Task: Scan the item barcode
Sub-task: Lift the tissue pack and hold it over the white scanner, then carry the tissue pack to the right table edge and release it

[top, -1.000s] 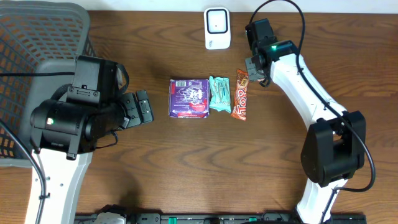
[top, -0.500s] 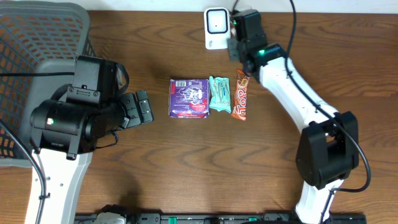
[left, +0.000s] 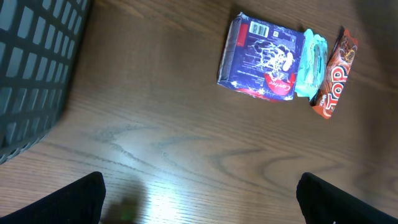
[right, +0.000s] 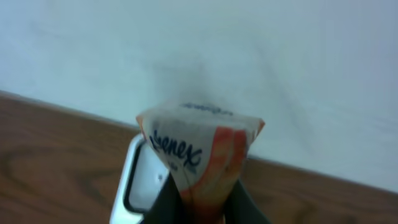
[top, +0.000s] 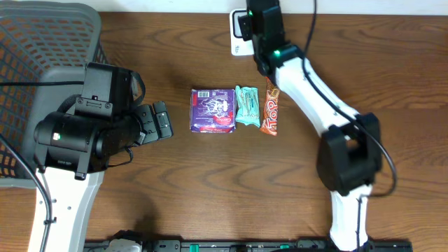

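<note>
- The tissue pack point(right: 200, 155), a soft Kleenex packet, was pinched at its lower end by the right gripper point(right: 200, 208), whose jaws were clamped tight on it. It was held up over the far edge of the tabletop point(top: 175, 182), just in front of the white scanner point(right: 132, 186).
- The side facing the wrist camera showed only the brand print, and no barcode could be seen. If the code was not turned toward the scanner window, the pass would probably have given no read.
- The pack looked puffed and creased above the grip, and wrinkled film over the bars could have spoiled a scan.
- With only a narrow end of a soft packet held, a quick wrist turn to find the code could have let it sag, twist or slip out.
- From overhead the right gripper overlapped the scanner, so pushing further forward risked bumping or tipping it.
- The right arm reached across just beside the orange Top bar point(top: 271, 106), with the teal packet point(top: 246, 105) and purple packet point(top: 213, 110) in a row of 3 next to it. A low retreat could have swept them aside.
- The left gripper point(left: 202, 198) had its jaws wide apart and held nothing. It sat near the basket point(top: 42, 42), well apart from the scan, and seemed little risk.
</note>
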`<state>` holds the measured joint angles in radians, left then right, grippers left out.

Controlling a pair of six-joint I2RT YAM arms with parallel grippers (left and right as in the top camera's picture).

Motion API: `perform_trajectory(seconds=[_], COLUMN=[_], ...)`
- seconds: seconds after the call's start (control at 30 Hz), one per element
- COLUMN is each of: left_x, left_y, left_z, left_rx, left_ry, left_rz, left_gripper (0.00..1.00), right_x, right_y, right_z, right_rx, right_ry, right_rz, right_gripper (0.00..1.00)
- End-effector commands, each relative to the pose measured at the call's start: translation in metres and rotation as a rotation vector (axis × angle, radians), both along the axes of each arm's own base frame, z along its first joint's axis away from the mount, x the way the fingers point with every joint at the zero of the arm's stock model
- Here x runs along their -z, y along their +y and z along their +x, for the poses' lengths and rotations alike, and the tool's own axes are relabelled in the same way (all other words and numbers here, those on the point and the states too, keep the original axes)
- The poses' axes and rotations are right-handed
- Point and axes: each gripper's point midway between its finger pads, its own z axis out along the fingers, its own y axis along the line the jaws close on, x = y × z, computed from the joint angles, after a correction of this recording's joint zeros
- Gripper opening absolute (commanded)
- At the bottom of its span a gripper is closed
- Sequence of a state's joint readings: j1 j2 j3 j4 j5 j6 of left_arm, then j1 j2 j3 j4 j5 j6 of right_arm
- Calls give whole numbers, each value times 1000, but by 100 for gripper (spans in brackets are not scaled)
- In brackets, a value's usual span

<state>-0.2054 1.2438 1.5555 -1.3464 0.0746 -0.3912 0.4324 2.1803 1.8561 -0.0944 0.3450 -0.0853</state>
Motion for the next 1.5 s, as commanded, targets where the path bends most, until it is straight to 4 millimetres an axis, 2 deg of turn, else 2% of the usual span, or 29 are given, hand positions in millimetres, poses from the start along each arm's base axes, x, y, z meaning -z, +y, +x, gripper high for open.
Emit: perform_trajectory(seconds=[0.0,0.2,0.4,0.53,0.77,0.83,1.1,1.37,1.47], left_x=[1,1,1,1,1,1,1,1,1], left_y=[3,3,3,3,3,3,3,3,3], left_z=[0,0,0,0,0,0,0,0,0], left_rx=[2,2,2,2,2,2,2,2,2], left_ry=[4,4,4,4,4,4,4,4,4], left_rz=[18,18,18,18,18,18,18,18,18], left_gripper=[98,98,98,98,98,98,98,98,98], right_x=[24,39,61,74,75,75,66,57,54], right_y=[8,15,18,28,24,15,-2,-26,-30], right_z=[19,35,31,28,29,31,38,39,38], right_rx=[2,-7,-23,-73,-62,-9,23,80,48], right_ry=[56,133,193,225,229,226,214,227,246], right_rz=[-46,-77,-81,-64,-67,-52,-31,11,43], right_gripper=[1,1,1,1,1,1,1,1,1])
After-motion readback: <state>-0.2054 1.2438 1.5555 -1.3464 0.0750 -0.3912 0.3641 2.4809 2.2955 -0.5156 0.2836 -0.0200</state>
